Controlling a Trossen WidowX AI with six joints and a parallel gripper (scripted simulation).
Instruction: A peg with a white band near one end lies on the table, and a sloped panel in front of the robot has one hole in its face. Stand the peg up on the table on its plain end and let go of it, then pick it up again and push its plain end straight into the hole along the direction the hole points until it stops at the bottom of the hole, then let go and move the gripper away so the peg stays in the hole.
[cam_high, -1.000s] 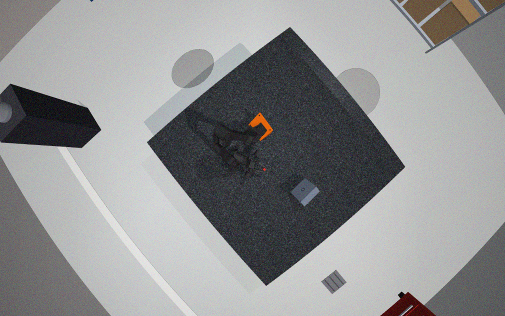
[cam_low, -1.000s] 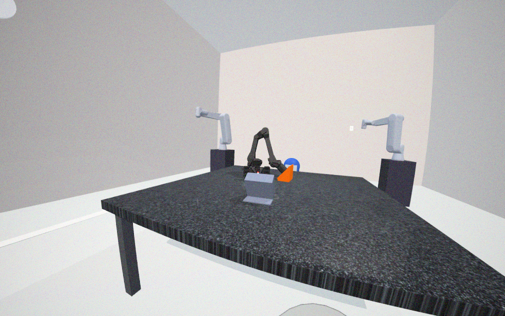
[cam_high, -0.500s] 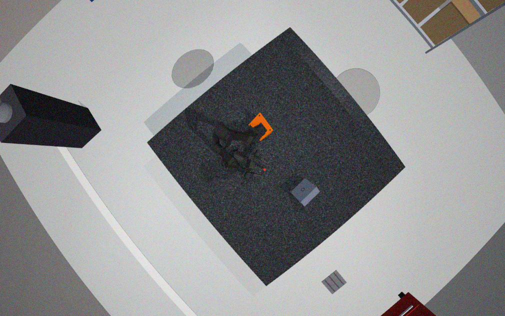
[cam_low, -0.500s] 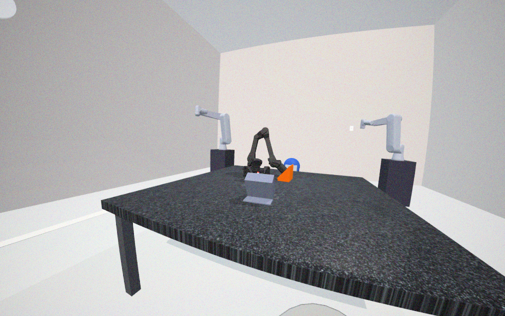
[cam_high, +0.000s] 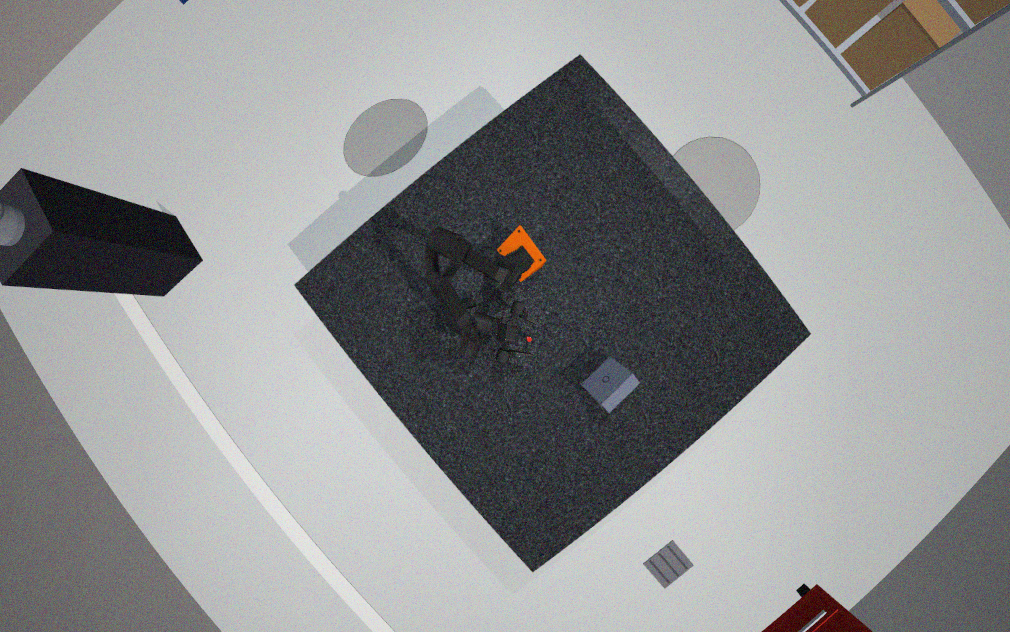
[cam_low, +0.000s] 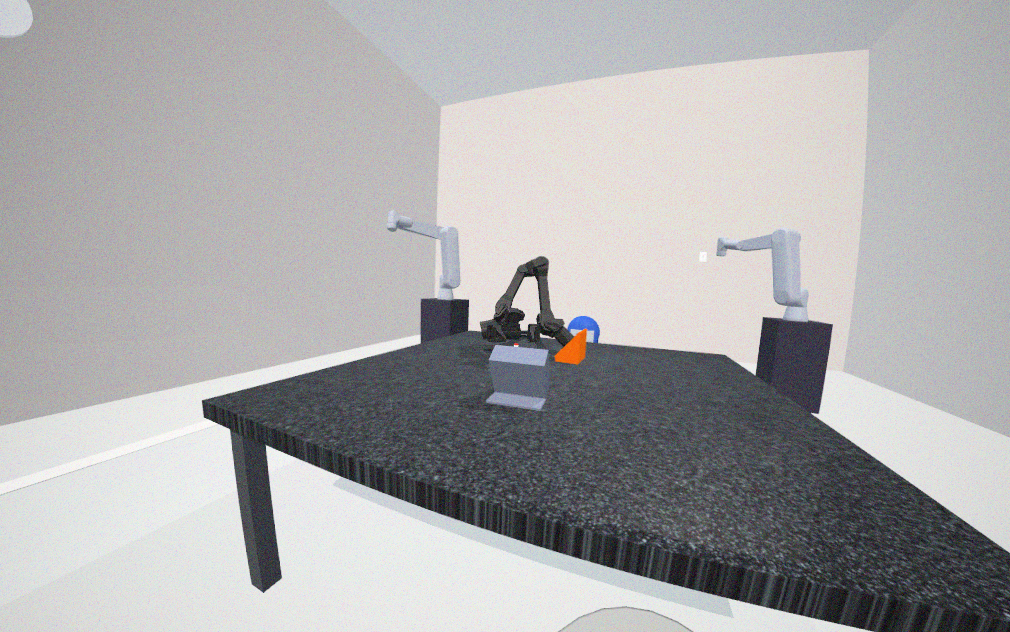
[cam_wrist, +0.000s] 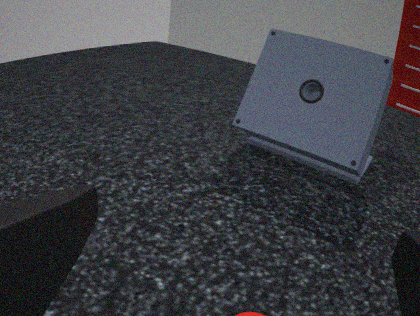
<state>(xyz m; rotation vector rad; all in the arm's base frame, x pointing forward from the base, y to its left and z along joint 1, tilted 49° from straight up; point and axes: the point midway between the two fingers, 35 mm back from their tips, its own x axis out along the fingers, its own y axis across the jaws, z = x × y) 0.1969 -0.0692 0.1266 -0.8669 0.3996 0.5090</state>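
The red peg (cam_high: 528, 339) (cam_low: 516, 345) stands upright on the dark table (cam_high: 670, 298). From above I see only its round red top. In the wrist view only the rim of that top (cam_wrist: 249, 313) shows at the bottom edge, and the white band is hidden. My gripper (cam_high: 517, 347) (cam_wrist: 250, 227) is open wide, with a dark finger at each lower corner of the wrist view and the peg between and below them, untouched. The grey sloped panel (cam_high: 609, 383) (cam_low: 519, 370) (cam_wrist: 315, 115) stands ahead of the gripper. Its round hole (cam_wrist: 311, 91) faces me.
An orange wedge (cam_high: 522, 251) (cam_low: 573, 348) lies beside the arm's base, with a blue ball (cam_low: 583, 326) behind it. Two grey arms on dark pedestals (cam_low: 445, 313) (cam_low: 793, 357) stand off the table's far corners. A red cabinet (cam_wrist: 407, 60) stands beyond the panel.
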